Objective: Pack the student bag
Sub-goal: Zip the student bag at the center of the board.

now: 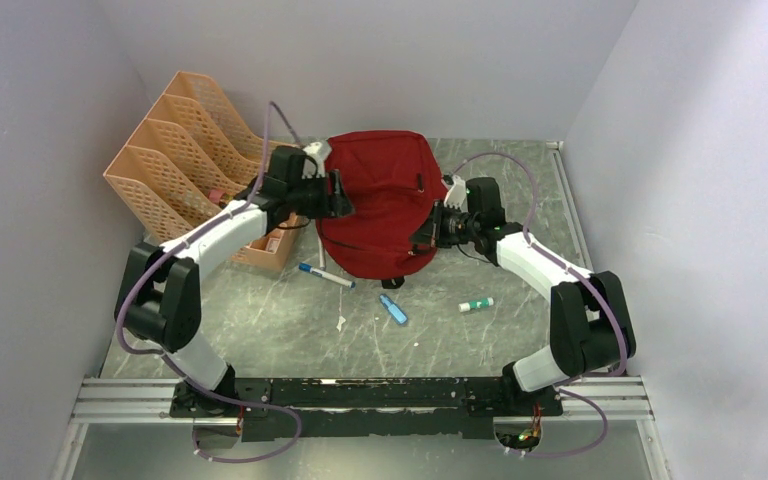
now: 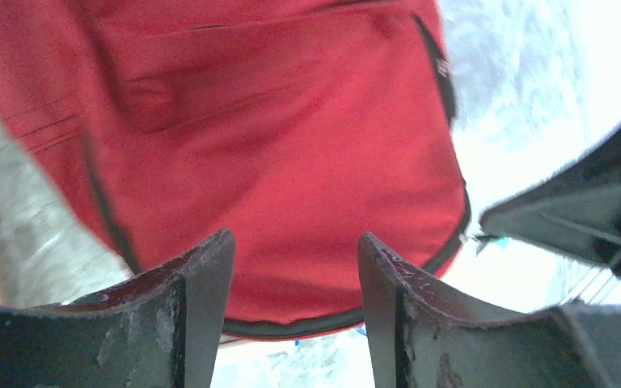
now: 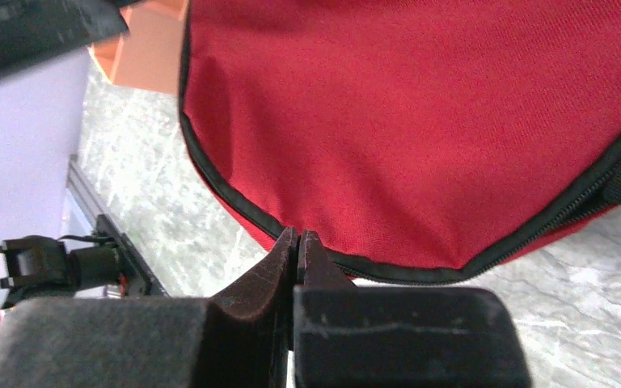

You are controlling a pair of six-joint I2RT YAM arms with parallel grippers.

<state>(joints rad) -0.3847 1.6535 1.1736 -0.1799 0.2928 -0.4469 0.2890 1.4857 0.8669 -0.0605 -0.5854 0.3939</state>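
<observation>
Position of student bag: centre rear of the desk, just beside an orange file rack. Left gripper sits at the bag's left edge, jaws apart, nothing between them. Right gripper is fully closed, tips against the bag's black seam; whether fabric is pinched cannot be determined.

the table has a grey-green marbled top. toward its back the student bag lies flat, dark red with black piping. an orange slotted file rack stands near the bag's left side. in front of the bag, each apart from the others, lie a white marker with a blue cap, a small blue item, a green-and-white stick, perhaps glue, and a tiny white scrap.
</observation>
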